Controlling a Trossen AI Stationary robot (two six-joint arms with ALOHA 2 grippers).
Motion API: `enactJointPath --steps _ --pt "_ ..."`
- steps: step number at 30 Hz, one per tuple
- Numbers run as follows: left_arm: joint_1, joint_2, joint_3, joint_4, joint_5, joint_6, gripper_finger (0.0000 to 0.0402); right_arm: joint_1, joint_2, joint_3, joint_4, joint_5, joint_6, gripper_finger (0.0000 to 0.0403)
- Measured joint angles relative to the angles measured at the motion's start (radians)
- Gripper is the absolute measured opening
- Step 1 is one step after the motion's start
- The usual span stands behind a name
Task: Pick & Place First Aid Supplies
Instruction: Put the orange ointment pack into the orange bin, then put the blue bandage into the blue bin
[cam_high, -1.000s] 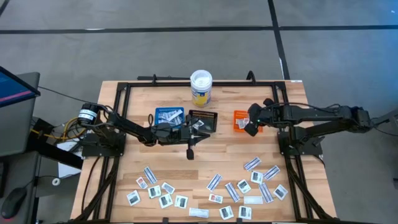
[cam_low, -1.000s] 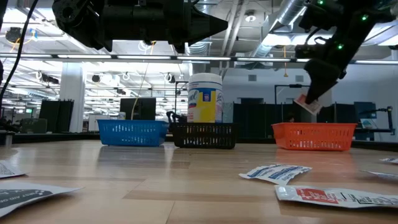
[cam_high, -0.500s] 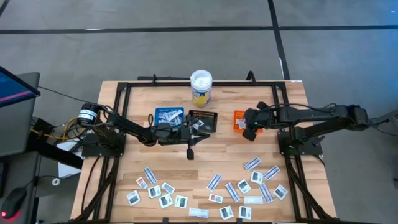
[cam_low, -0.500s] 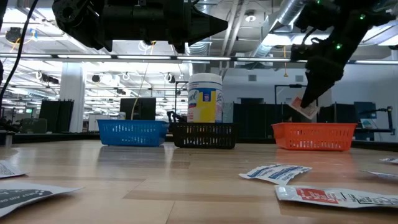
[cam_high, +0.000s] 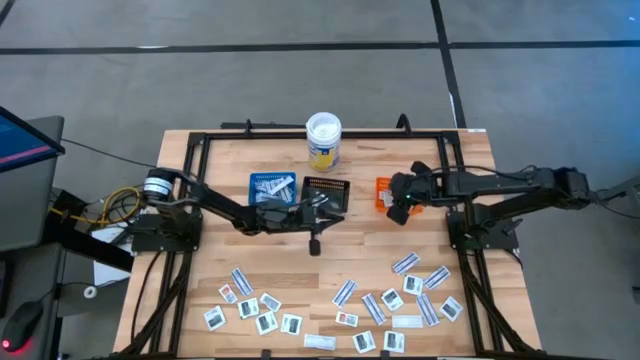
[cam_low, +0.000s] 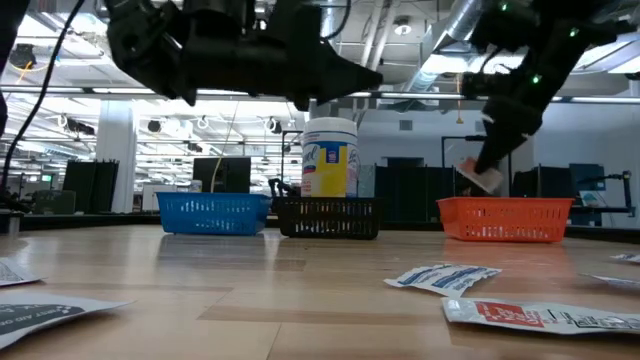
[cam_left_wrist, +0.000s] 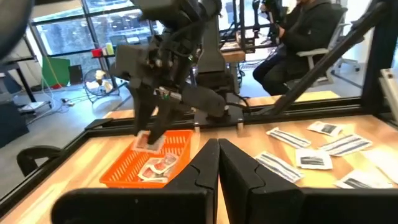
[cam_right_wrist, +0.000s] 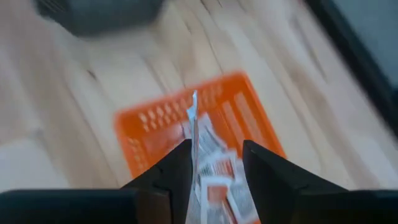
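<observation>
My right gripper (cam_right_wrist: 214, 162) (cam_high: 398, 210) hangs open above the orange tray (cam_right_wrist: 186, 124) (cam_high: 385, 192), pointing down at a slant. A small white packet (cam_right_wrist: 193, 118) (cam_low: 478, 178) stands edge-on just below its fingers, over the packets that lie in the tray. My left gripper (cam_left_wrist: 217, 165) (cam_high: 315, 242) is shut and has nothing in it; it is held level above the table's middle, near the black tray (cam_high: 328, 190). Many first aid packets (cam_high: 350, 305) lie flat along the near part of the table. My right gripper's fingers stand apart, and the white packet's upper edge (cam_right_wrist: 191, 138) is close to the inner side of one finger. I cannot tell whether it touches the finger. The packet hangs upright over the orange tray, clear of the tray's floor.
A blue tray (cam_high: 271, 186) with packets sits left of the black tray. A white-lidded tub (cam_high: 323, 140) stands at the far middle. A black frame (cam_high: 200, 150) runs along the table's sides. A person sits beyond the table in the left wrist view.
My right gripper has opened over the orange tray, and the white packet now sits a little lower beneath its fingers. My left arm has sunk slightly, with its gripper still shut.
</observation>
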Motion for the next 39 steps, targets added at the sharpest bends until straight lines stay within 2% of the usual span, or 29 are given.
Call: enactJointPath --steps 5,11,18,24,28,32,39 --pt "0.013 0.024 0.02 0.001 -0.003 0.0 0.0011 0.0 0.085 0.0 -0.036 -0.013 0.034 0.0138" --pt "0.011 0.015 0.02 0.005 -0.003 0.0 0.0011 0.03 0.182 0.0 -0.034 -0.102 -0.002 0.0138" --pt "0.012 0.015 0.02 0.003 -0.003 0.0 0.0011 0.039 0.193 0.068 -0.032 -0.059 0.005 0.0142" --pt "0.012 0.015 0.02 0.002 -0.003 0.0 0.0011 0.054 0.175 0.13 -0.043 -0.023 0.016 0.0133" --pt "0.009 0.015 0.02 0.002 -0.002 0.0 0.0011 0.109 0.133 0.142 -0.052 -0.025 0.011 0.0123" --pt "0.009 0.015 0.02 0.002 -0.002 0.0 0.0011 0.21 0.048 0.14 -0.065 -0.03 -0.058 0.0118" --pt "0.01 0.015 0.02 0.002 -0.002 -0.046 0.0011 0.417 -0.088 0.065 -0.016 -0.163 -0.04 0.0118"
